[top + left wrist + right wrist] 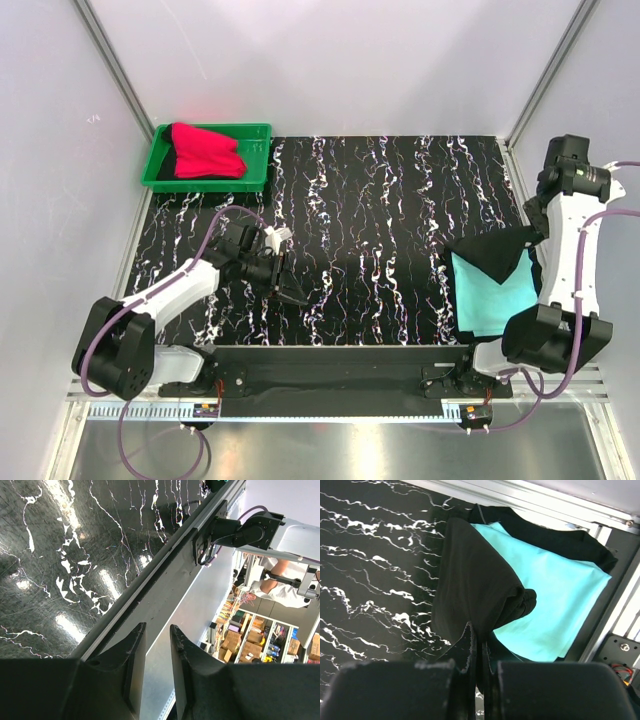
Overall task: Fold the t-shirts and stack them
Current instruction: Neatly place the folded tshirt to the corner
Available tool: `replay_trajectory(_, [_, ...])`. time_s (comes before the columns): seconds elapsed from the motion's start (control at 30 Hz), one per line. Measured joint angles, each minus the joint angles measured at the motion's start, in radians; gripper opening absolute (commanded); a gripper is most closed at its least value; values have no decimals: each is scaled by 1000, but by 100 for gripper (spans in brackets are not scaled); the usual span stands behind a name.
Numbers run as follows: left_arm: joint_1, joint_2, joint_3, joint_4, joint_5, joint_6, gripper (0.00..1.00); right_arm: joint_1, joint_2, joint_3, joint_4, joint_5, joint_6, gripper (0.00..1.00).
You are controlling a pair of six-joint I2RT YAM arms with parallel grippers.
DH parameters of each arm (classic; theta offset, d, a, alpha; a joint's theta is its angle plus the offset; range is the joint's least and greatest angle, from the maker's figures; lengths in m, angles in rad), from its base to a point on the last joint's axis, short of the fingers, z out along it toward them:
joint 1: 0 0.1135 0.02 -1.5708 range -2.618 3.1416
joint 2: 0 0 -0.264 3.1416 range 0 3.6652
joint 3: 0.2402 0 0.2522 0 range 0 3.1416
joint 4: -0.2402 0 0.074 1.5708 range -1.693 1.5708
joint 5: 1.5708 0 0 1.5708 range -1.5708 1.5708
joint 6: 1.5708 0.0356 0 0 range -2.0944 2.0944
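Laying black t-shirt atop turquoise t-shirt

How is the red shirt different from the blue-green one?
The red shirt lies bunched in the green tray; the turquoise shirt lies spread flat on the table's right side. Nothing covers the red shirt; a black shirt pinched by the right gripper drapes over the turquoise shirt. Both are plain cloth.
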Motion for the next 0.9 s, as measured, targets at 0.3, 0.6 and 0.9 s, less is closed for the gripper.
replay_trajectory(0.3, [2,24,0,0,17,6,28,-29,-67,-100,-3,0,-9,0])
replay_trajectory(0.6, [5,26,-1,0,26,14,27,-50,-121,-209,-3,0,-18,0])
replay_trajectory(0.9, [5,26,-7,1,37,17,27,-92,-189,-357,-2,2,-28,0])
